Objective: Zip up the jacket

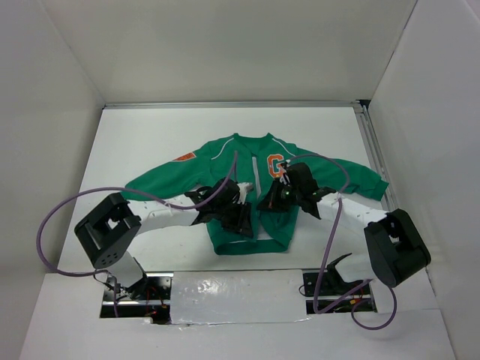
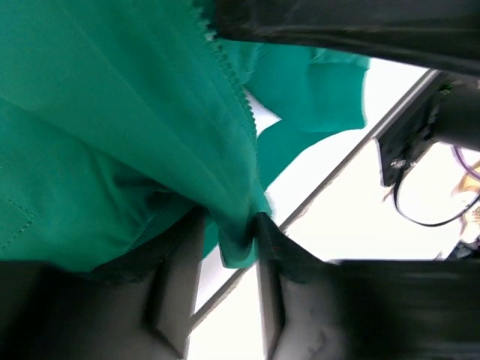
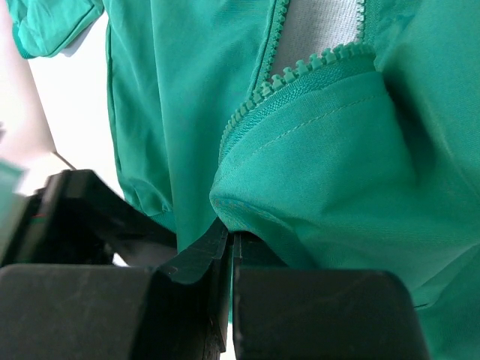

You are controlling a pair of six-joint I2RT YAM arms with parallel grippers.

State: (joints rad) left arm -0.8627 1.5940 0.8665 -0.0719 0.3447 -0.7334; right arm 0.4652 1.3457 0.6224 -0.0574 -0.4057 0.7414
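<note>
The jacket (image 1: 217, 169) lies flat at the desk's (image 1: 150, 127) middle, front partly open.
Top view: left arm (image 1: 165, 214) and right arm (image 1: 352, 210) reach over its lower front. Left wrist view: left fingers (image 2: 268, 247) are closing on a green fabric edge. Right wrist view: right fingers (image 3: 202, 262) pinch a fold beside the zipper teeth (image 3: 300, 71).

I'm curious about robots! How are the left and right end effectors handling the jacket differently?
The left end effector is still closing on the jacket's edge, so its fingers stand apart; on the right end effector they nearly touch around a thin fold. From above, the left one is nearer the hem, the right one higher, just below the G patch. Only the right one is shut on green cloth beside the zipper teeth.
</note>
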